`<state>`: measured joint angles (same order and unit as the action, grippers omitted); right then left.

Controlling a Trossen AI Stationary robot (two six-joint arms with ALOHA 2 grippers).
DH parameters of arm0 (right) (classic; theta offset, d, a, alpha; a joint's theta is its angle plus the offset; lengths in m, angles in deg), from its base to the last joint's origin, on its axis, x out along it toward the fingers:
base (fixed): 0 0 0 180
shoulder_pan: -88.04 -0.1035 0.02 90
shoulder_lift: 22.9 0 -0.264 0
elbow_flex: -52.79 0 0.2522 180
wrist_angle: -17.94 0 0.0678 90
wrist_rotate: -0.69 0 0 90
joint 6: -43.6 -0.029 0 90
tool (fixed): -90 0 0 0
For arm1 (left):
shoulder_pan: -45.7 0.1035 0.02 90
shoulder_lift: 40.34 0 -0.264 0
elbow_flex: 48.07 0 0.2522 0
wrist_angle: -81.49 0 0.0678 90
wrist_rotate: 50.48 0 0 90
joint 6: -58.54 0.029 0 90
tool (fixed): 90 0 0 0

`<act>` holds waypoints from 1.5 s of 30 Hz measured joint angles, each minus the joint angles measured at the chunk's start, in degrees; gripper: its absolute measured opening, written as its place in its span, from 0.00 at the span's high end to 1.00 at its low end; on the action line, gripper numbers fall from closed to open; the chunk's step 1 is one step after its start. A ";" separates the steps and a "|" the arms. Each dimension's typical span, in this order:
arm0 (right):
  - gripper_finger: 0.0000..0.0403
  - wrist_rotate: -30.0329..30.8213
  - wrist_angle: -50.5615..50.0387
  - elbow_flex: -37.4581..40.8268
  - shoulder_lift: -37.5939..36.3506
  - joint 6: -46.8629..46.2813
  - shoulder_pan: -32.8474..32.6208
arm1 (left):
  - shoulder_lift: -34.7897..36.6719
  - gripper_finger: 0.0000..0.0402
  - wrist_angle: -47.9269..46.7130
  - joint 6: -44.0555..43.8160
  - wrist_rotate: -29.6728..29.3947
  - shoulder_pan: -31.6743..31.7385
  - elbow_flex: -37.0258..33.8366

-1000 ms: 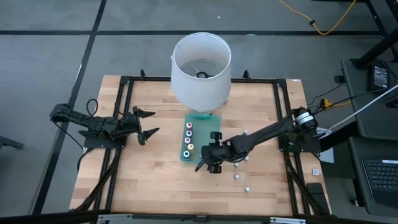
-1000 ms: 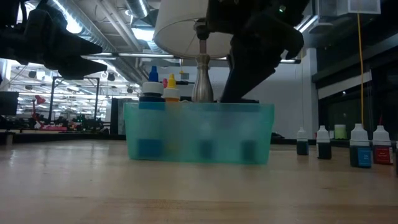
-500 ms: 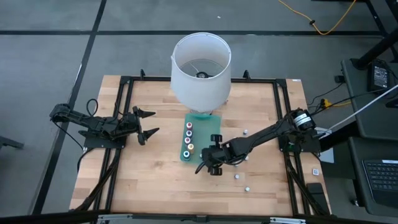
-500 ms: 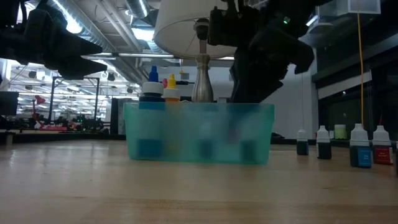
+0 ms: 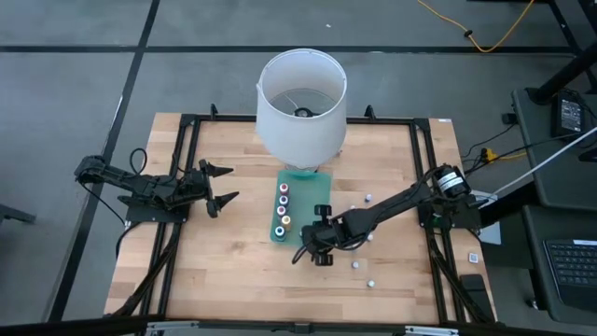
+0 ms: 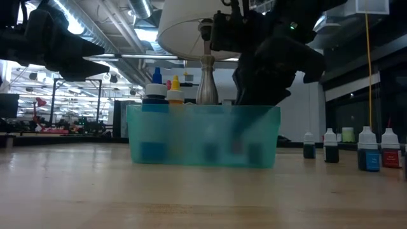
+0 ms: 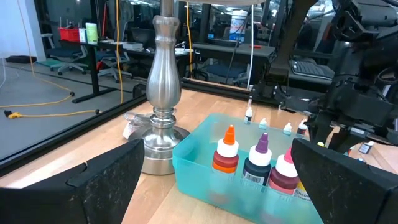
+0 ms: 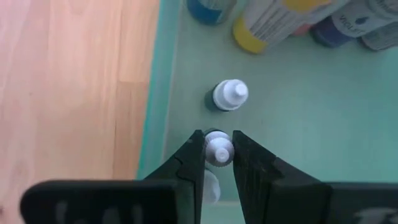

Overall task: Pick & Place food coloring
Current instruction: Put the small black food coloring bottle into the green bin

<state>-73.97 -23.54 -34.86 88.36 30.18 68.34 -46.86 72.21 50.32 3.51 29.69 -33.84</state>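
The food coloring bottles stand in a teal tray [image 5: 303, 196] in front of a lamp. Larger ones with coloured caps [image 5: 281, 209] form a row along its left side; in the left wrist view they are the orange, purple and white-capped bottles [image 7: 260, 158]. My right gripper [image 8: 218, 138] reaches down into the tray's near right part [image 5: 313, 246], shut on a tiny white-capped bottle [image 8: 219, 150]. Another tiny white-capped bottle [image 8: 227, 95] stands on the tray floor just beyond it. My left gripper [image 5: 222, 185] hovers open, left of the tray. My right gripper pinches the tiny bottle's white cap [image 8: 219, 152] between its two fingers [image 8: 196, 152]. The fingers come from above, pointing down. The bottle stays upright inside the tray, and I cannot tell whether its bottom touches the tray floor.
A lamp with a white shade [image 5: 300, 101] and a silver base [image 7: 163, 93] stands at the tray's far end. Several tiny bottles [image 5: 355, 265] are scattered on the wood right of the tray, seen in the low view as a row [image 6: 367, 149]. A black frame [image 5: 424, 177] borders the table.
My right gripper has sunk into the tray with the tiny bottle between its fingers. Its fingers now show through the tray's wall in the low view. The left arm has kept still.
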 joint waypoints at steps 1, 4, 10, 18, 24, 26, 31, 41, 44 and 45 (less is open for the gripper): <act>0.83 -0.02 -0.07 0.00 0.00 0.22 0.07 | 0.00 0.00 -0.01 0.01 0.00 -0.01 0.01; 0.82 -0.35 -0.09 0.00 0.01 0.32 0.57 | 0.00 0.00 -0.01 0.00 0.00 -0.02 0.01; 0.79 -2.78 0.33 -0.07 1.11 0.16 0.82 | 0.00 0.00 -0.06 0.00 0.00 0.00 0.00; 0.78 -3.00 0.14 -0.07 1.20 0.45 0.80 | 0.00 0.00 -0.05 0.01 0.00 0.00 0.00; 0.74 -2.98 -1.17 -0.36 1.20 0.39 1.11 | 0.00 0.00 -0.03 0.00 0.00 0.00 0.01; 0.72 -2.99 -1.78 -0.81 1.25 0.48 1.24 | 0.00 0.00 -0.05 -0.01 0.00 -0.02 0.02; 0.65 -3.00 -1.81 -2.01 1.27 1.75 1.30 | 0.00 0.00 -0.03 0.00 0.00 -0.02 0.00; 0.49 -2.95 -6.38 -3.93 -1.24 0.02 2.64 | 0.01 0.00 -0.03 0.00 0.00 -0.02 0.01; 0.44 -1.85 -8.28 -3.93 -3.10 -1.31 3.33 | 0.02 0.00 -0.03 0.01 0.00 -0.02 0.02; 0.42 -1.34 -8.77 -3.93 -3.84 -1.48 3.47 | 0.00 0.00 -0.05 0.01 0.00 -0.01 0.00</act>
<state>-75.31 -32.31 -38.79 84.52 28.70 71.82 -46.86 72.16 50.33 3.51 29.68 -33.84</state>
